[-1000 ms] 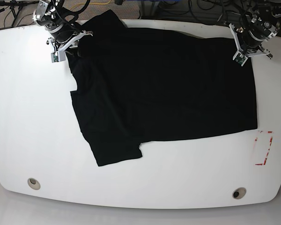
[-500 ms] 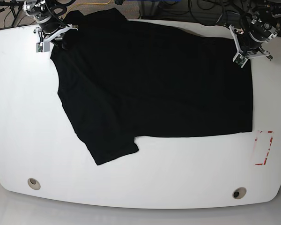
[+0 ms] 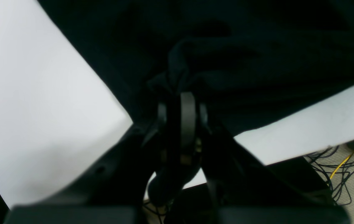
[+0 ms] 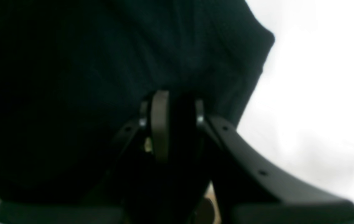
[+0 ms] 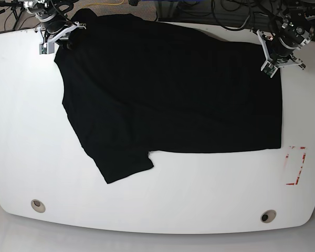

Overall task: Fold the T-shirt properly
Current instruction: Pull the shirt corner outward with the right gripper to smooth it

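1. A black T-shirt (image 5: 173,89) is spread across the far half of a white table (image 5: 163,205), seen from above in the base view.
2. The right gripper (image 5: 60,39) is placed at the table's far corner on that view's left, and the shirt's edge there is pinched between its closed fingers.
3. In the right wrist view, the right gripper (image 4: 172,104) is seen pressed together on dark cloth; the T-shirt (image 4: 102,53) fills the area ahead of the claw and to its left, while bare table (image 4: 317,93) is seen to its right.
4. The left gripper (image 5: 275,58) is placed at the far corner on the base view's right, at the shirt's other far corner.
5. In the left wrist view, the left gripper (image 3: 180,99) is seen closed on a bunched fold of the T-shirt (image 3: 226,46), which rises just ahead of the fingertips.
6. White table (image 3: 40,102) is shown on both sides of that claw, and the cloth extends ahead of it.
7. Between the two claws the far edge of the shirt is drawn fairly straight.
8. One short sleeve (image 5: 121,163) is laid out toward the table's near side, well apart from both claws.
9. A red-and-white marking (image 5: 295,165) is seen on the table, on the near side of the left gripper and apart from the shirt's corner.
10. Two round holes (image 5: 38,205) are set near the table's front edge.
11. Loose cables (image 3: 342,161) are visible on the floor beyond the table's edge in the left wrist view.
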### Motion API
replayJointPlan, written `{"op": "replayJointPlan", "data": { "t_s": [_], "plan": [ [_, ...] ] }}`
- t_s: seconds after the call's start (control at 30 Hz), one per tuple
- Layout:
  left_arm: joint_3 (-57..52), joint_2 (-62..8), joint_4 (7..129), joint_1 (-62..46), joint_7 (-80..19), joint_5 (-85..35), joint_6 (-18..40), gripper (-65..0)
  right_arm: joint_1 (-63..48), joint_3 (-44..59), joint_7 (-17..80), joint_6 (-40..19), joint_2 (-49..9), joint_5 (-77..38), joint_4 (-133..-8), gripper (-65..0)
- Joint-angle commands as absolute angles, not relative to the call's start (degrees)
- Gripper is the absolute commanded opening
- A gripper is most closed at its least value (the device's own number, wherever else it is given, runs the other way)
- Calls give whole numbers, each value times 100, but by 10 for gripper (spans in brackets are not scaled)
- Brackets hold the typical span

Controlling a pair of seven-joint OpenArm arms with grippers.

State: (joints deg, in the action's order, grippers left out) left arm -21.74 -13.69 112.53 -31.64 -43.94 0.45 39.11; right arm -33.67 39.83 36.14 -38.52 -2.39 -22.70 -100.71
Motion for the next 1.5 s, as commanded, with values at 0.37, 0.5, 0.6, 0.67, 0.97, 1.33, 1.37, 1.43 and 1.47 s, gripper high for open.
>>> {"op": "replayJointPlan", "data": {
  "t_s": [0.37,0.5,0.6,0.67,0.97,1.33,1.37,1.43,1.47],
  "plan": [
    [-2193,-1429,11327,-3187,-4330,48,3908,-650,-3626,4040,3565,-3846,-13,-2334,-11477,-266],
    [-2193,-1429,11327,-3187,-4330,48,3908,-650,-3644,4057,3653,-3846,75,-2334,-11486,-149],
    [-2193,-1429,11327,-3178,-4330,48,3908,-650,-3714,4198,3732,-3846,171,-2343,-11468,-152],
    [-2193,-1429,11327,-3178,-4330,48,3908,-650,-3758,4268,3758,-3855,330,-2343,-11442,-157],
    [-2193,-1429,11327,-3178,-4330,48,3908,-650,-3960,4400,3767,-3855,470,-2334,-11275,-159],
    [-2193,-1429,11327,-3178,-4330,48,3908,-650,-4022,4409,3767,-3864,444,-2325,-10747,-160],
    [-2202,-1429,11327,-3178,-4330,48,3908,-650,-4066,4400,3767,-3864,444,-2325,-10703,-160],
    [-2211,-1429,11327,-3178,-4330,48,3908,-650,-4092,4391,3767,-3864,453,-2325,-10695,-160],
    [-2211,-1429,11327,-3178,-4330,48,3908,-650,-4092,4391,3767,-3864,470,-2325,-10695,-160]
  ]
}}
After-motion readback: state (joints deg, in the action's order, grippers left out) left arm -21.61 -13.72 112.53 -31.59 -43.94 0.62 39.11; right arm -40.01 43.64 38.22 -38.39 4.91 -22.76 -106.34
